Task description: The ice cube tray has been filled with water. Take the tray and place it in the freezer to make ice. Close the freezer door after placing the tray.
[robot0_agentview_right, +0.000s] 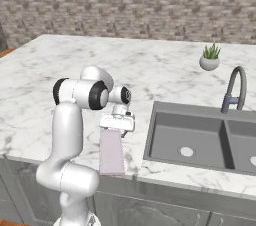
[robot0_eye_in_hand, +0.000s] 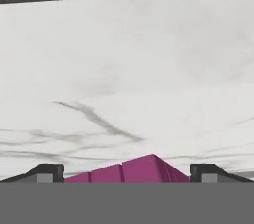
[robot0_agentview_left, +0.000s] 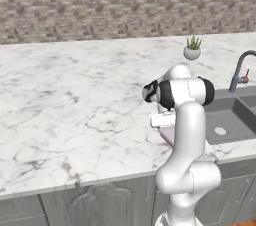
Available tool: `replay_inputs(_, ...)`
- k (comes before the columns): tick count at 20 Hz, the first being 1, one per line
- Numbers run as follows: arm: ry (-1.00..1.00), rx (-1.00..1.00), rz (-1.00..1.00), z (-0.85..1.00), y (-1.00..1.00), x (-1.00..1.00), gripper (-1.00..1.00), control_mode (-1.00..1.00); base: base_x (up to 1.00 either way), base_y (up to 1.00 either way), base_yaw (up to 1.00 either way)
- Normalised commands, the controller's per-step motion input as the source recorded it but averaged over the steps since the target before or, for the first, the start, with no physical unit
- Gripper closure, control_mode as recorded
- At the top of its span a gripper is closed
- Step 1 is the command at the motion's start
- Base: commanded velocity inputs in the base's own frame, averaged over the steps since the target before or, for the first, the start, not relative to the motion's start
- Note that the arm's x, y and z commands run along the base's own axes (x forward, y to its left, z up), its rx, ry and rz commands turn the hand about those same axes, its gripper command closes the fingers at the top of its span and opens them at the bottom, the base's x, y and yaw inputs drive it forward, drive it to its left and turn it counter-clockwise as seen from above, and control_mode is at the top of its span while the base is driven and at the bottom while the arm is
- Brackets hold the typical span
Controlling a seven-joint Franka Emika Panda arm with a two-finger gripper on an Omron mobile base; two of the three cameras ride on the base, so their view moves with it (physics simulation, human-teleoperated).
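Two fingers: the fingers [robot0_eye_in_hand: 127, 176] stand spread as wide as they go, one dark tip on each side of the ice cube tray [robot0_agentview_right: 111, 151].
Finger position: in the hand view the tips straddle the tray's near end, which shows between them as a magenta wedge; whether the pads touch it I cannot tell.
Tray location: it is above the marble counter [robot0_agentview_right: 165, 67] near the front edge, just left of the sink [robot0_agentview_right: 197, 140], directly below the hand in the right base view.
Tray look: thin, pale pinkish-lilac slab, long and narrow, its long axis running from the counter edge back toward the wall; the left base view shows a corner of it [robot0_agentview_left: 167, 135] beside the arm.
Handling, judged: light and probably stiff, but it carries water, so any tilt risks a spill.
Where to grip, judged: across the narrow width near the middle of its length, so it hangs level; a hold at one end would let the far end droop.
Slip risk, judged: the thin, smooth edges give the pads little to bite on.
Surroundings: a small potted plant [robot0_agentview_right: 210, 57] and a tap [robot0_agentview_right: 234, 90] stand well apart from the tray.
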Motion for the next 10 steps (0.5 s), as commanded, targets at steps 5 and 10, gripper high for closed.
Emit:
replay_inputs(5,0.0,0.0,0.0,-0.05,-0.01,-0.31,-1.0,-1.0,0.0,0.0,0.0)
replay_inputs(10,0.0,0.0,0.0,-0.01,-0.02,-0.06,-1.0,-1.0,0.0,0.0,0.0)
